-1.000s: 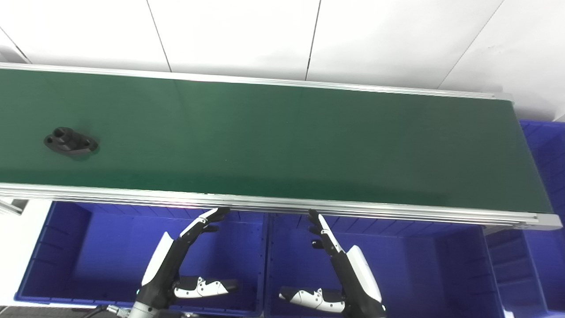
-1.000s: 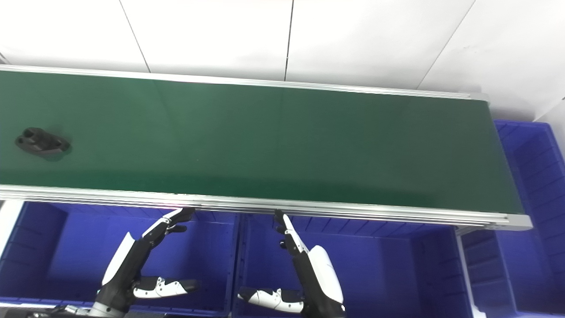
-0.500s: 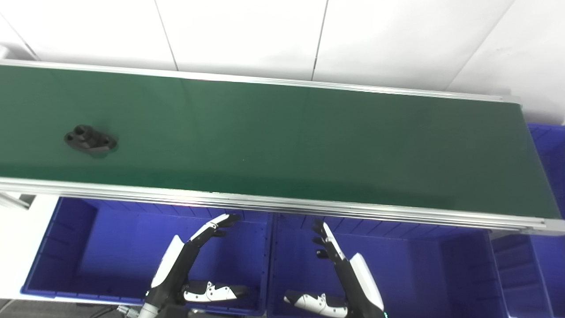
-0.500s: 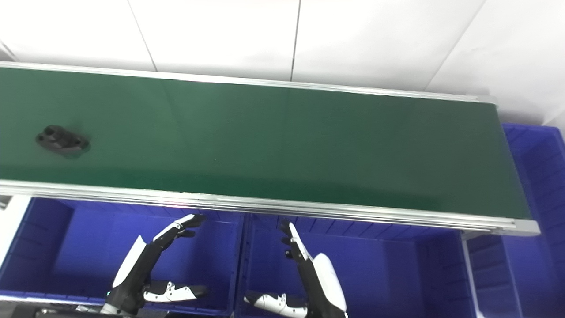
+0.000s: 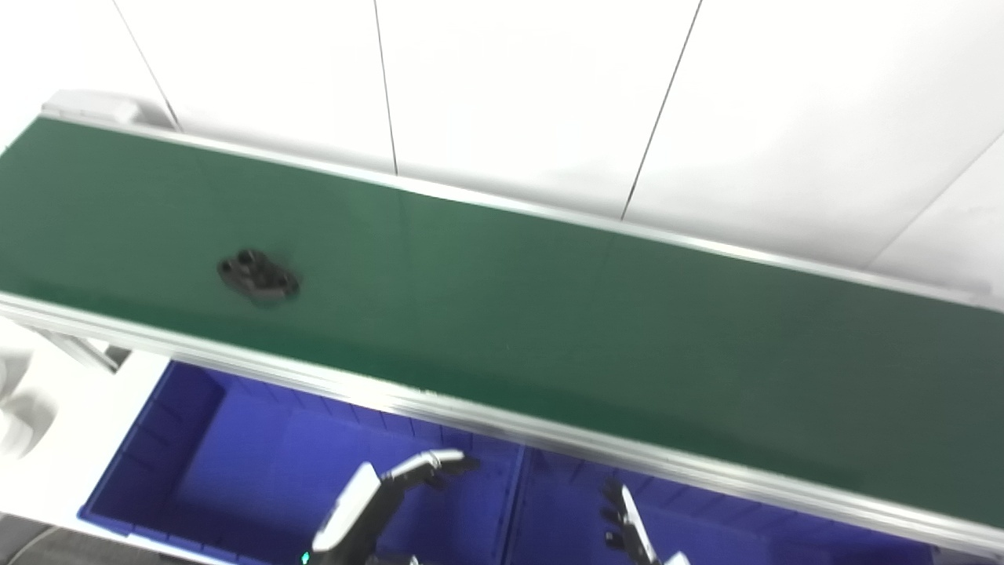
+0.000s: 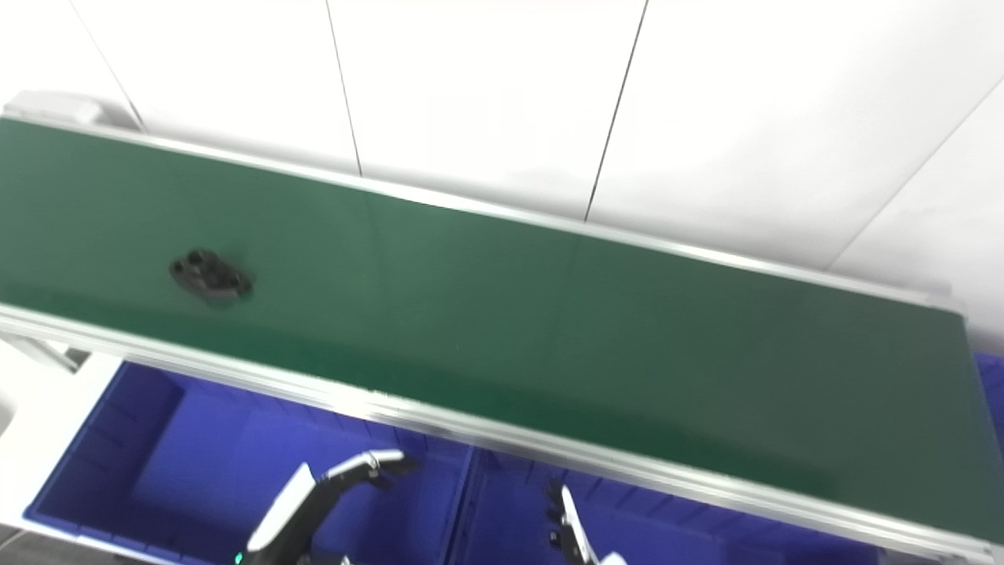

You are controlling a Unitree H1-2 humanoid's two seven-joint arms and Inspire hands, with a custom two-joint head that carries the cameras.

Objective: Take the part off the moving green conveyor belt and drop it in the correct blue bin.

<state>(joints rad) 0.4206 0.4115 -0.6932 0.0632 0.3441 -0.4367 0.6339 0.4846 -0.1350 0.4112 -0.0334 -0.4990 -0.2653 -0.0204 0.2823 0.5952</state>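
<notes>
A small black part with two round holes lies on the green conveyor belt, towards its left end; it also shows in the right eye view. My left hand is open and empty, low over the left blue bin, well below and right of the part. My right hand shows only straight fingers at the bottom edge, over the middle blue bin, and holds nothing.
The belt's silver front rail runs between my hands and the belt. A white wall stands behind the belt. A white surface lies left of the left bin.
The camera has swung left and tilted, so the whole picture has shifted and both hands sit lower in it. The part has ridden a little to the right along the belt.
</notes>
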